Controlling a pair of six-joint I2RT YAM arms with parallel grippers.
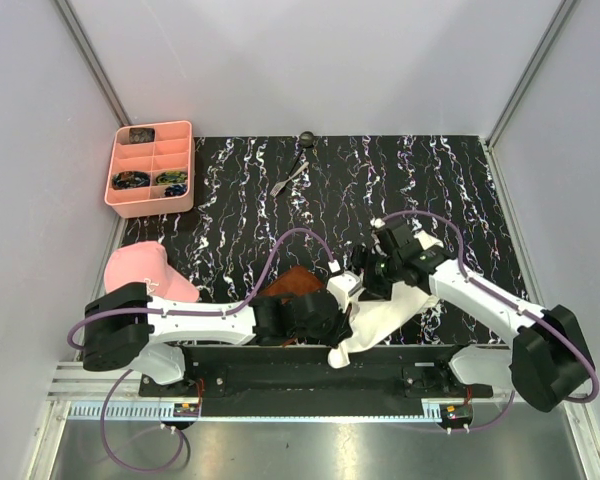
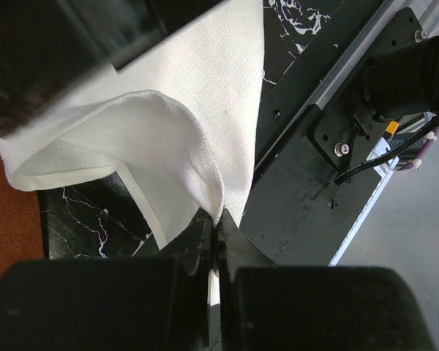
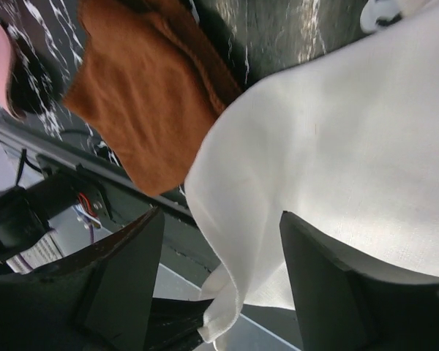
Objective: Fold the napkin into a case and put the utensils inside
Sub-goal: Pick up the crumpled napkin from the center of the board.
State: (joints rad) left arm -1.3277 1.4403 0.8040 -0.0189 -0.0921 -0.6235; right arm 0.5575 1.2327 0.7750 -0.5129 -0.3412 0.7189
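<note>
The cream-white napkin (image 1: 392, 305) lies draped at the near table edge, partly over the brown mat (image 1: 292, 283). My left gripper (image 2: 218, 219) is shut on a hemmed corner of the napkin (image 2: 205, 117), held over the arm rail. My right gripper (image 3: 219, 252) stands open, its fingers (image 3: 329, 285) either side of a hanging fold of the napkin (image 3: 336, 146) without pinching it. In the top view the left gripper (image 1: 342, 330) and right gripper (image 1: 372, 282) are close together at the cloth's left side. The dark spoon (image 1: 305, 140) and grey fork (image 1: 285, 182) lie at the far edge. The case is not folded yet.
A pink compartment tray (image 1: 152, 207) stands at the far left. A pink cap-like object (image 1: 140, 272) lies near the left arm. The brown mat (image 3: 146, 95) is just left of the cloth. The black arm rail (image 2: 314, 183) runs under the held corner.
</note>
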